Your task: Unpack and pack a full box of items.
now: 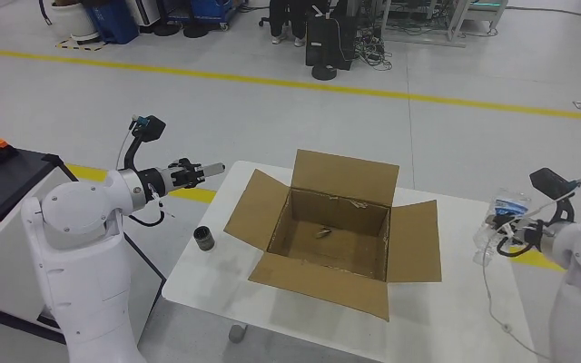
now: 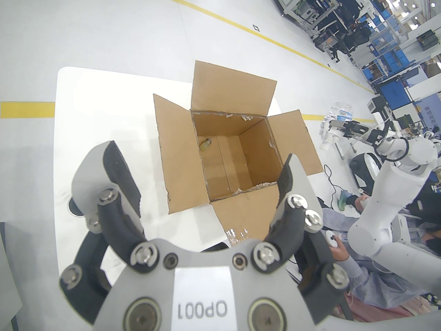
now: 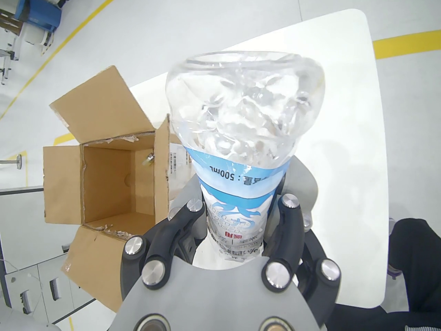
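The right pincer [image 3: 237, 215] is clamping a bottle [image 3: 241, 111], its two dark fingers [image 3: 288, 210] pressing in on the labelled waist. The bottle is clear, thin plastic, crumpled and dimpled all over, with a blue-and-white label band around the middle. Its wide, see-through end is sticking out past the fingertips. It is hanging in the air above the white table [image 1: 454, 313], near that table's edge.

The left pincer [image 2: 201, 160] is gaping wide with nothing between its black pads [image 2: 117, 170]. It is hovering beside the table.

Between the two pincers, a brown cardboard box [image 1: 346, 178] is sitting on the table with all four flaps folded outward (the torn edges are showing along the rim). It is lying just ahead of the left pincer's fingertips and off to one side of the right pincer. Down on the box floor a single small, pale item [image 2: 205, 143] is lying on its side, near one wall.

A short dark cylinder [image 1: 205, 239] is standing on the table close under the left pincer, apart from the box.
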Motion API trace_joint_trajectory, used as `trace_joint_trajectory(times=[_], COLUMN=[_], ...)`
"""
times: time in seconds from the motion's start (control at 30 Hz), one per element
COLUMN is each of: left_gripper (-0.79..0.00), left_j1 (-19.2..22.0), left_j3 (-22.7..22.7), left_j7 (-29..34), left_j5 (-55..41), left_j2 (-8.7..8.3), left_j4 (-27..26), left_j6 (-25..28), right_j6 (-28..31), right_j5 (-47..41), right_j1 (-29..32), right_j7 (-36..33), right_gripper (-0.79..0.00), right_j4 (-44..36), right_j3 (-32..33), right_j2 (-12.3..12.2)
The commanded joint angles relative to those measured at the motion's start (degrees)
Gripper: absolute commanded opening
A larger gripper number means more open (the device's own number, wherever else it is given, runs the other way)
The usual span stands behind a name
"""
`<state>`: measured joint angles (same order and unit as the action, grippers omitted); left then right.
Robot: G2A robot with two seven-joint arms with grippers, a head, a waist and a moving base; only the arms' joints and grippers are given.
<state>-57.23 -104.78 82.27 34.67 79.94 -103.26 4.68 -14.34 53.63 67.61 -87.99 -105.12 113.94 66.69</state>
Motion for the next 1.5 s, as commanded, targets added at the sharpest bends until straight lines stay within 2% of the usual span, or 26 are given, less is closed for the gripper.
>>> trace_joint_trajectory(times=[0.0, 0.4, 0.57, 0.67, 1.27, 1.47], left_gripper=[0.0, 0.0, 0.0, 0.0, 0.0, 0.0], left_j1=[0.0, 0.0, 0.0, 0.0, 0.0, 0.0], left_j3=[0.0, 0.0, 0.0, 0.0, 0.0, 0.0], left_j7=[0.0, 0.0, 0.0, 0.0, 0.0, 0.0], left_j5=[0.0, 0.0, 0.0, 0.0, 0.0, 0.0], left_j2=[0.0, 0.0, 0.0, 0.0, 0.0, 0.0], left_j4=[0.0, 0.0, 0.0, 0.0, 0.0, 0.0], left_j6=[0.0, 0.0, 0.0, 0.0, 0.0, 0.0], right_j6=[0.7, 4.1, 5.5, 8.2, 18.4, 18.4], right_j5=[0.8, 3.8, 1.4, -3.2, -11.1, -9.0], right_j1=[-1.0, -6.2, -8.3, -9.0, -12.4, -15.5], right_j7=[0.0, 0.0, 0.0, 0.0, 0.0, 0.0], right_gripper=[-0.785, -0.785, -0.785, -0.785, -0.785, -0.785], right_j4=[3.2, 21.1, 26.9, 30.1, 42.8, 47.2], right_j3=[-0.5, -7.7, -10.1, -11.4, -19.7, -23.4], right_j2=[-0.5, -4.5, -6.0, -6.9, -13.0, -14.2])
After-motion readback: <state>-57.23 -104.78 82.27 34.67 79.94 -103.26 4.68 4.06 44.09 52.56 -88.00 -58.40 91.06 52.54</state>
